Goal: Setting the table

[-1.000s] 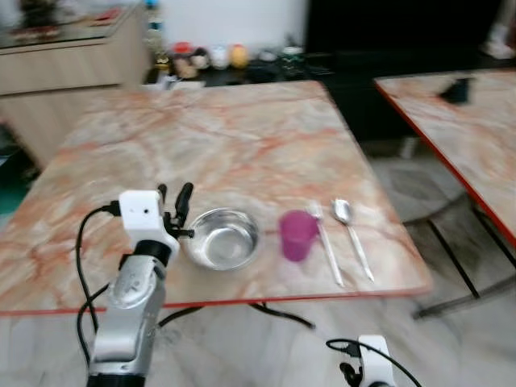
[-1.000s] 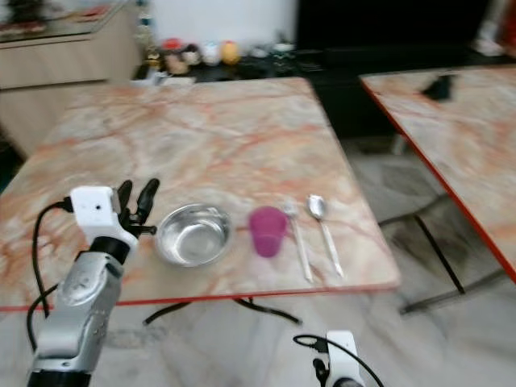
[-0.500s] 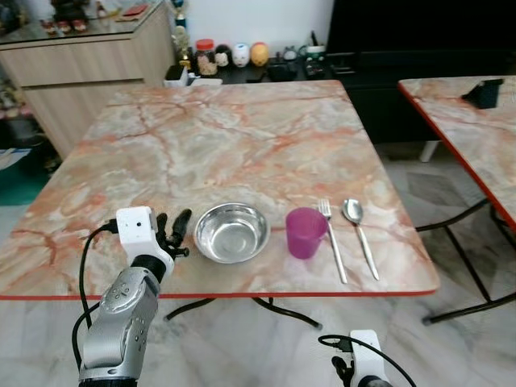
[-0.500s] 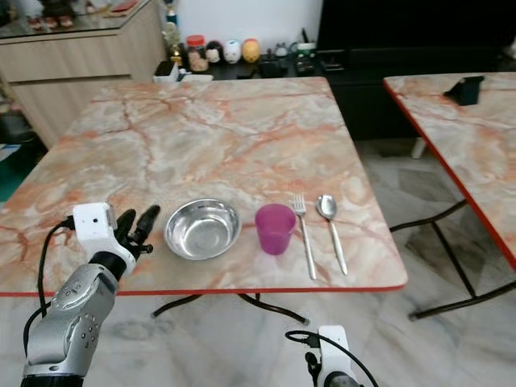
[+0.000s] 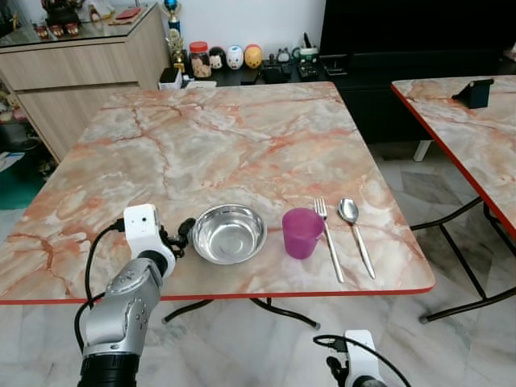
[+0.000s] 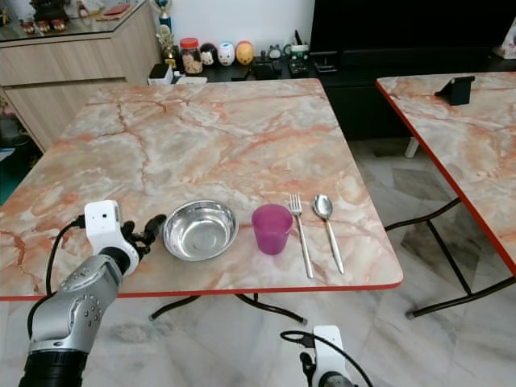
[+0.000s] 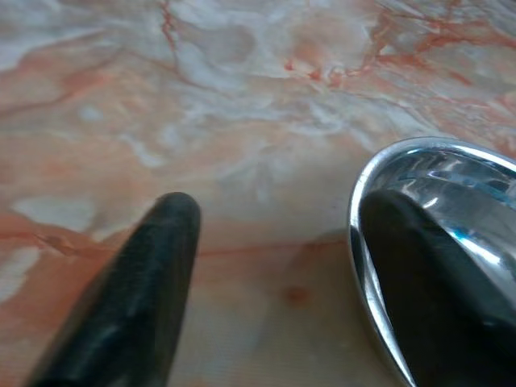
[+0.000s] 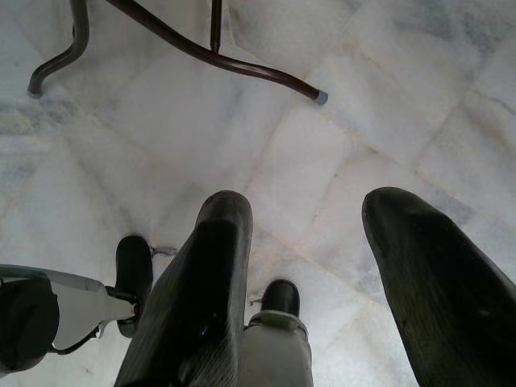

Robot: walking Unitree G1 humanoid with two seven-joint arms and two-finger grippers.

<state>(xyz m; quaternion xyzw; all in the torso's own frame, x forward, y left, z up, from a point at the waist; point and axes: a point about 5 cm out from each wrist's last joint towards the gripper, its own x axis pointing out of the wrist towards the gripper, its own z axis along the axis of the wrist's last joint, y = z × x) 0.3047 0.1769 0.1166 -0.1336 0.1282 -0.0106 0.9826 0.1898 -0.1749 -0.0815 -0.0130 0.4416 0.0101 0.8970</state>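
Just beside left tool (image 5: 184,234), steel bowl (image 5: 230,234)

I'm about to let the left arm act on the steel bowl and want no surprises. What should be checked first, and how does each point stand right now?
1. Left gripper at the steel bowl: ok, it sits at the rim on the bowl's left side.
2. Fingers open: ok; in the left wrist view one finger is over bare marble and the other is at the rim.
3. Bowl empty: ok.
4. Purple cup upright and apart from the bowl: ok.
5. Fork and spoon lying parallel to the right of the cup: ok.
6. Right gripper out of the way: ok, hanging over the floor.
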